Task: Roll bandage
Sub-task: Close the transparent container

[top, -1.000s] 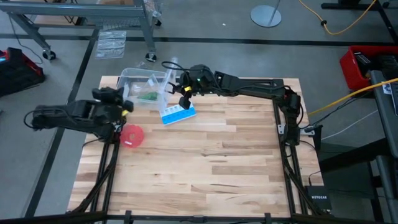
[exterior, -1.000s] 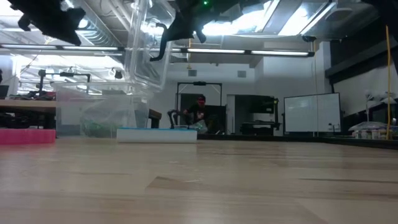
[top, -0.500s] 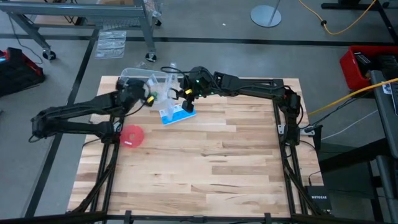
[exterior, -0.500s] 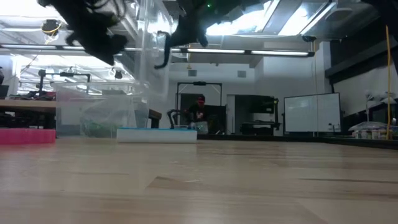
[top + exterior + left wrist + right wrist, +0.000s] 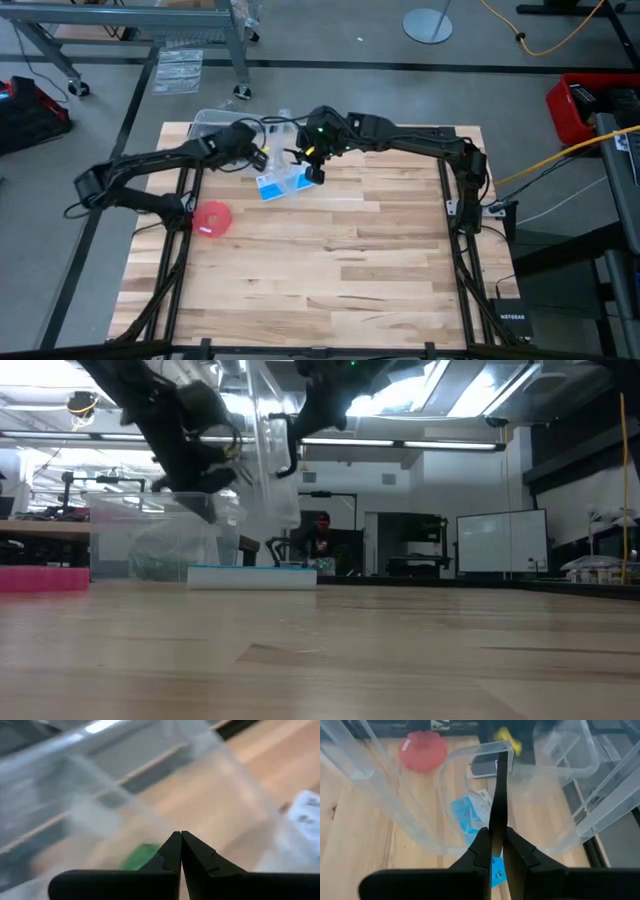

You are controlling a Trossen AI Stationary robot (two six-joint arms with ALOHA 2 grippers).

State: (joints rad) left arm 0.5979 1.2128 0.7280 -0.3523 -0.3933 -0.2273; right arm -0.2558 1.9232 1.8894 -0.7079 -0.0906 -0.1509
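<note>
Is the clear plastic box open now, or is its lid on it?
Open. The right claw holds the clear lid lifted off, and the box stands uncovered with the green bandage inside.

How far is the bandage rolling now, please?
Done: the right gripper holds the clear lid lifted off the clear box. In hand: the shut left gripper reaches over the box, above the green bandage. Left: taking it out and rolling it.
</note>
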